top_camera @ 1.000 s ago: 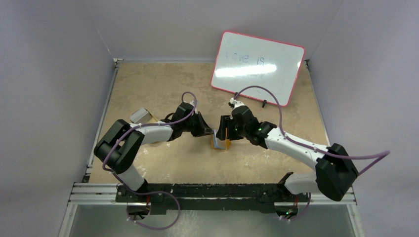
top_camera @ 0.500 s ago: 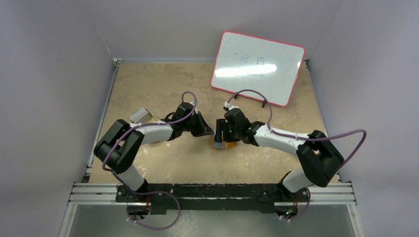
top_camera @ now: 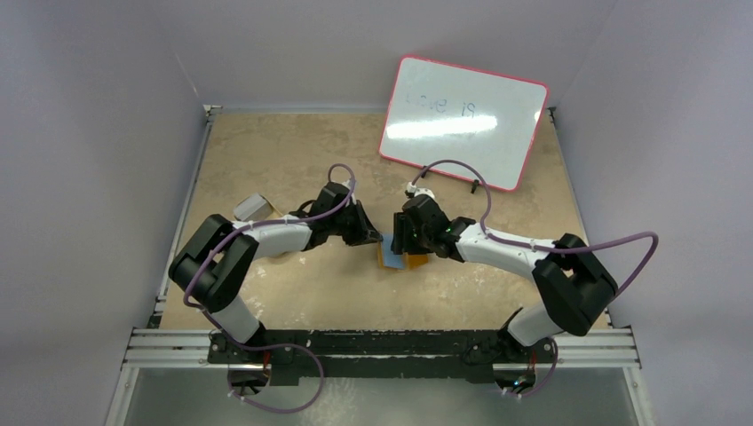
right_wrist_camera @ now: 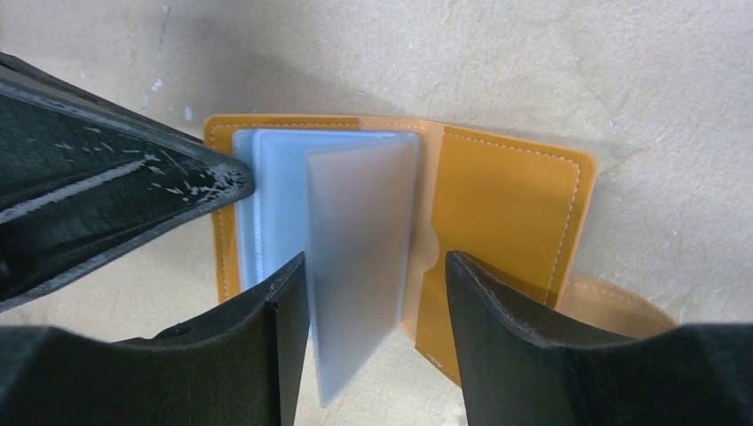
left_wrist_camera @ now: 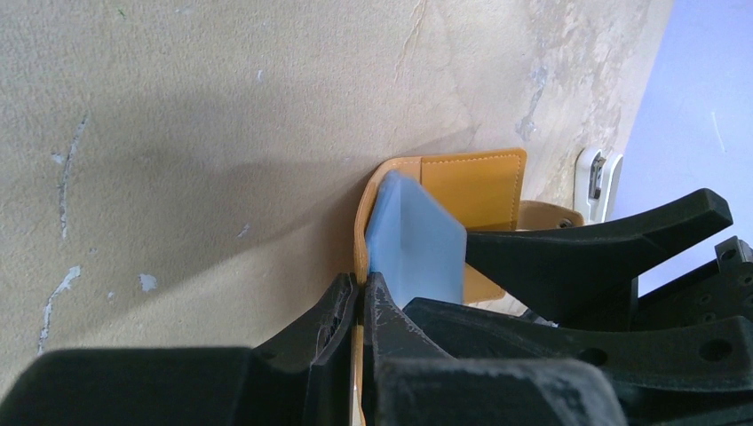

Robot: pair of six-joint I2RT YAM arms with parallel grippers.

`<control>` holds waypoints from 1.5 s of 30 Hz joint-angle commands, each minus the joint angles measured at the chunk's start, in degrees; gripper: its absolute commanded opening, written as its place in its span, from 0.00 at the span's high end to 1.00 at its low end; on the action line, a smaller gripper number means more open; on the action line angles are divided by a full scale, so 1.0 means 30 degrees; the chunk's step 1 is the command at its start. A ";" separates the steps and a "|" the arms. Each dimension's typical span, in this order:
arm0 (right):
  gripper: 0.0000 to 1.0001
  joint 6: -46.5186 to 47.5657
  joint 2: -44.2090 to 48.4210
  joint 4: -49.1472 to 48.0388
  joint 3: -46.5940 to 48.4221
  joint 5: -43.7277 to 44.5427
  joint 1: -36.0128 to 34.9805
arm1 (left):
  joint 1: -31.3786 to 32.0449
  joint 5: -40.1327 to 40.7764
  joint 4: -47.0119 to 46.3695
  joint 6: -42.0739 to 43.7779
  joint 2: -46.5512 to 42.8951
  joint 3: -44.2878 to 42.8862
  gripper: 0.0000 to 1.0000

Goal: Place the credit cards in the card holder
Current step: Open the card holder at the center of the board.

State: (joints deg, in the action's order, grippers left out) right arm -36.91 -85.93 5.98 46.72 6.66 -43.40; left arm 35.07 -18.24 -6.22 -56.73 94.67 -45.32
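Note:
The orange-brown card holder point(top_camera: 411, 260) lies open on the table between both grippers. My left gripper point(top_camera: 376, 238) is shut on its left cover edge; in the left wrist view point(left_wrist_camera: 360, 286) the leather point(left_wrist_camera: 471, 182) runs between the closed fingers. Pale blue plastic sleeves point(right_wrist_camera: 275, 191) lie stacked on the holder's left half point(right_wrist_camera: 506, 204). One whitish sleeve point(right_wrist_camera: 360, 266) stands up between my right gripper's point(right_wrist_camera: 375, 266) spread fingers, leaning against the left finger. My right gripper point(top_camera: 405, 241) is open over the holder. The blue sleeve stack point(left_wrist_camera: 417, 244) also shows in the left wrist view.
A pink-framed whiteboard point(top_camera: 462, 120) stands propped at the back right. A grey block point(top_camera: 251, 207) lies just behind my left forearm. The holder's tan snap tab point(right_wrist_camera: 622, 306) sticks out on the right. The table's front rail point(top_camera: 382, 346) runs along the near edge.
My right arm folded its elbow back and its gripper shifted slightly left over the holder. The holder now lies flatter, with a blue sleeve showing. My left gripper stayed in place.

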 commanded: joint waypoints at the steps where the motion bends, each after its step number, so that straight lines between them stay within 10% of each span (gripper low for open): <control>1: 0.42 -0.0271 0.0639 0.1538 0.0611 0.1579 -0.0036 | 0.0113 0.0277 0.0429 0.1036 -0.0492 -0.0977 1.00; 19: 0.58 -0.0793 0.2033 0.5176 0.1591 0.5654 0.0253 | 0.0108 -0.0072 0.1173 0.1395 -0.0591 -0.1358 1.00; 37: 0.60 -0.0838 0.2411 -0.3702 0.0502 -0.3292 -0.1304 | 0.0190 0.0029 0.1118 0.1017 -0.0584 -0.1270 1.00; 45: 0.60 -0.1223 0.0920 -0.1764 0.0682 -0.0362 -0.1822 | 0.0218 -0.0103 0.0901 0.0737 -0.0579 -0.1203 1.00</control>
State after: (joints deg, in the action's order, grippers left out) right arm -39.72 -83.02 -1.02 48.51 0.40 -48.51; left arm 35.40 -17.78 -1.58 -53.84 94.67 -47.68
